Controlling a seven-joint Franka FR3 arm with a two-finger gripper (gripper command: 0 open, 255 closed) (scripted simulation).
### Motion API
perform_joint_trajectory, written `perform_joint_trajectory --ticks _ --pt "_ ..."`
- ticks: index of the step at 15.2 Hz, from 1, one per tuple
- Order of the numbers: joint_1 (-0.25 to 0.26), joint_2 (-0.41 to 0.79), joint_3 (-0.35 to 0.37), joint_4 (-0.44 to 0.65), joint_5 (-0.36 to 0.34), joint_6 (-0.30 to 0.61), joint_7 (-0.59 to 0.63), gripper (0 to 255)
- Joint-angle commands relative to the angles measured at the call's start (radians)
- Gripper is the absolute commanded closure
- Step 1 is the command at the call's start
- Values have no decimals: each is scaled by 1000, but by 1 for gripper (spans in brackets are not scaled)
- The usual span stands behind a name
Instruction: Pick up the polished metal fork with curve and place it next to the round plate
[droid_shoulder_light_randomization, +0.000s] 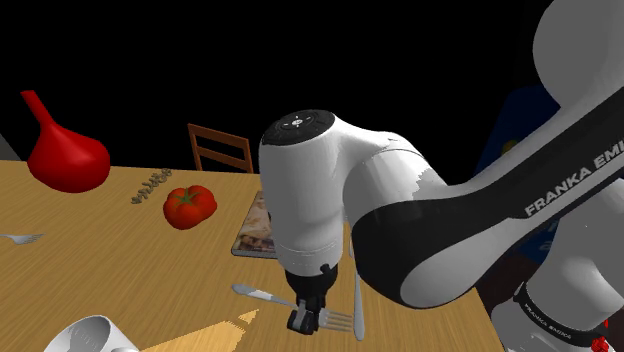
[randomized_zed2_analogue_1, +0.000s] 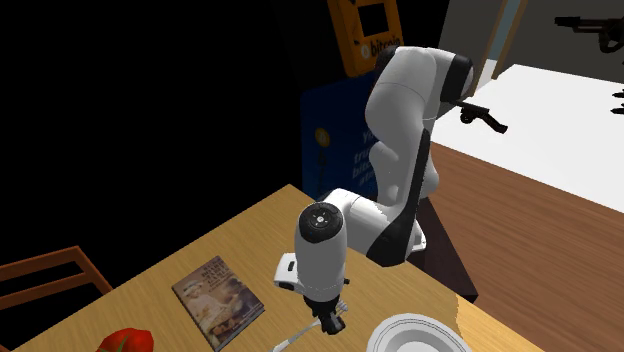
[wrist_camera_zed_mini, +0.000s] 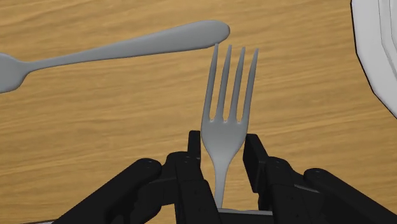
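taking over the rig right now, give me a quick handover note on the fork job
Gripper: shut on the grey metal fork, clasping it just below the tines, low over the wooden table.
Round white plate: close beside the fork, not touching it.
Second grey utensil: lies on the table with its handle end just past the tines.
Done: fork grasped. I cannot tell whether it is off the table.
Left: set the fork down beside the plate, open, withdraw.
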Motion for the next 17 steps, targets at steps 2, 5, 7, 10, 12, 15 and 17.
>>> perform_joint_trajectory --ticks 2,5,7,10,12,15,17 --pt "1 30 3 -15 -17 42 15 255" --pt "1 38 3 -20 -21 54 18 255" --pt "1 38 3 -20 -22 54 18 255" --pt "1 38 3 -20 -21 54 18 255" --pt "1 38 3 -20 -21 54 18 0" --pt "1 38 3 -20 -21 54 18 0" --pt "1 17 3 -4 -9 20 9 0"
